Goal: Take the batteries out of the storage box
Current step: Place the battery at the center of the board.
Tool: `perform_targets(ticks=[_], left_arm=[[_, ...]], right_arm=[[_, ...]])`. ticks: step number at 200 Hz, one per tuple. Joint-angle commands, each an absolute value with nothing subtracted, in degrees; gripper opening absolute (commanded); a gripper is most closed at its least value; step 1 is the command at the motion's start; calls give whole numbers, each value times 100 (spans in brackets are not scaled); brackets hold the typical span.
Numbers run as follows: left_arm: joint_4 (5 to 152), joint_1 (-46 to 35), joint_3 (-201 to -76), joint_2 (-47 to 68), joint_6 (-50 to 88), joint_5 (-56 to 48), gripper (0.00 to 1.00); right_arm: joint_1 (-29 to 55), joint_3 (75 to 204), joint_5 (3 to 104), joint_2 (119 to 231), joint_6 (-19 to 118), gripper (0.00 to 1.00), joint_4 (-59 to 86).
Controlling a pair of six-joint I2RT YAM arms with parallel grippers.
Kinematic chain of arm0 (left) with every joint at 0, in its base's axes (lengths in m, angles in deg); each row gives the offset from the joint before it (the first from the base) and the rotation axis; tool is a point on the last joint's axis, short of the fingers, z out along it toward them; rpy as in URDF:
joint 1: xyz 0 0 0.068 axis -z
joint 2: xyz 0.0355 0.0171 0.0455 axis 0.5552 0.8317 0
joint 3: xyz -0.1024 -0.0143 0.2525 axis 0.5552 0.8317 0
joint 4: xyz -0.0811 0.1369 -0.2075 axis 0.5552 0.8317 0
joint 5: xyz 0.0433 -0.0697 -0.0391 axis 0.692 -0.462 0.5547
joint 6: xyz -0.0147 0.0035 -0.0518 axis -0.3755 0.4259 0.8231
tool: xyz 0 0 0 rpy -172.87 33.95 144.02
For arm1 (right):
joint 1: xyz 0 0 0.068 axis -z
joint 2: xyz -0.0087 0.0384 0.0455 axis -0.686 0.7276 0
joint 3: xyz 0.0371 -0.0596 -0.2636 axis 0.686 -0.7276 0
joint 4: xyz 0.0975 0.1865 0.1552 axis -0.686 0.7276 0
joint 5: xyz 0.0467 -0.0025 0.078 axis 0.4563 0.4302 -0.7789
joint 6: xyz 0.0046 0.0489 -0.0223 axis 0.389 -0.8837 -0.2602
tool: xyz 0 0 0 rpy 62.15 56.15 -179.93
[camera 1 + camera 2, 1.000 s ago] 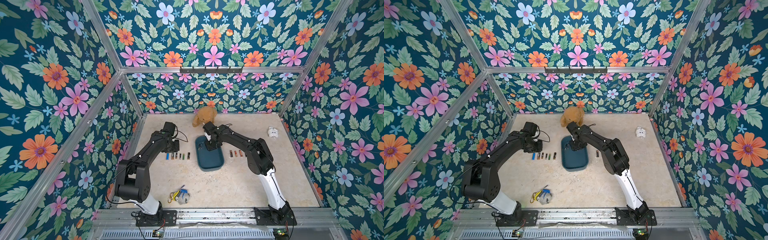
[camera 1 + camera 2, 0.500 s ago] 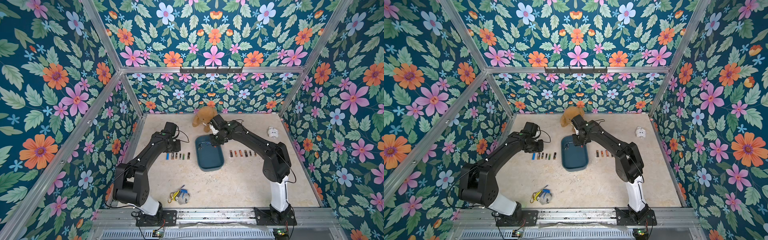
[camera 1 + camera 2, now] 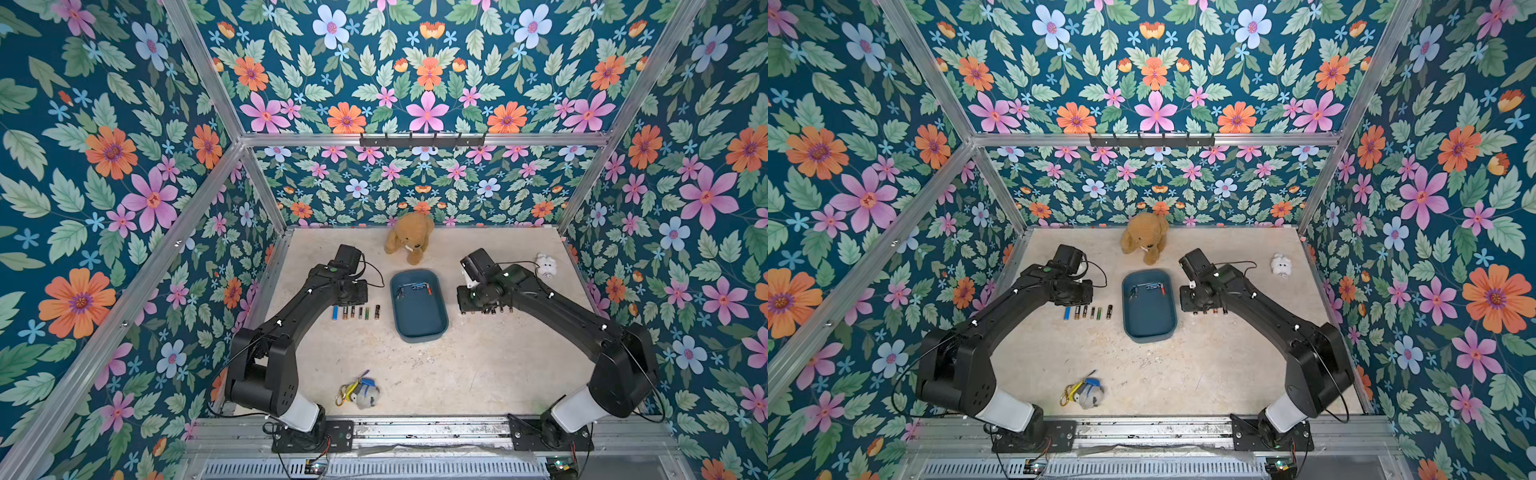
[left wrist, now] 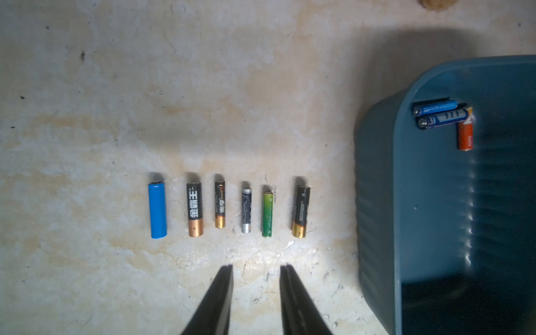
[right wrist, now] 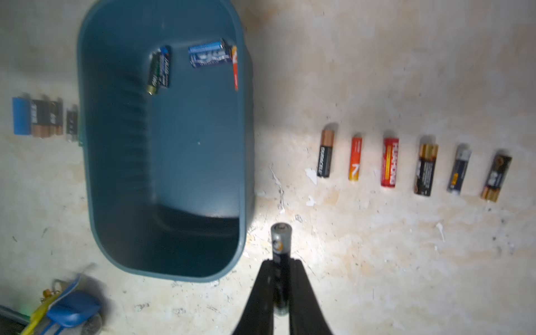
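Mottled beige surface (image 3: 457, 374) carries a shallow teal plastic storage box (image 3: 419, 324), five small cylindrical batteries (image 5: 207, 55) remaining inside, flanked by sorted rows (image 3: 355, 312); right jaws clench a black cell (image 5: 280, 252) probably bound for theirs, left jaws hang parted, empty.

Six batteries (image 4: 220, 208) lie in a mid-frame row in the left wrist view. In the right wrist view six more line the right half, five lie in the upper part of the one box (image 5: 247, 130), and one battery (image 5: 280, 246) shows at lower centre. Both top views show two arms (image 3: 561, 309), one teddy (image 3: 409, 243), one white toy (image 3: 546, 264) and one keychain bundle (image 3: 360, 392).
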State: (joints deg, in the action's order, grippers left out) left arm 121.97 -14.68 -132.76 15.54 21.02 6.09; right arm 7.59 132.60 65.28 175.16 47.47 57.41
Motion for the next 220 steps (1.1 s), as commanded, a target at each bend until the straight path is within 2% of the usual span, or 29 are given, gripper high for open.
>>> perform_targets(ticks=[1,91,220], left_arm=[[12166,-1398,-13317,1568,2181,718,34],[12217,-1273,-13152,1525,2263,824,34],[12239,-1228,-13188,1600,2272,855,34]], right_arm=[[772,12712,6500,17285,4493,12,5436],[774,11216,5907,17322,4145,12,4228],[772,11041,5923,17749,4263,13,4081]])
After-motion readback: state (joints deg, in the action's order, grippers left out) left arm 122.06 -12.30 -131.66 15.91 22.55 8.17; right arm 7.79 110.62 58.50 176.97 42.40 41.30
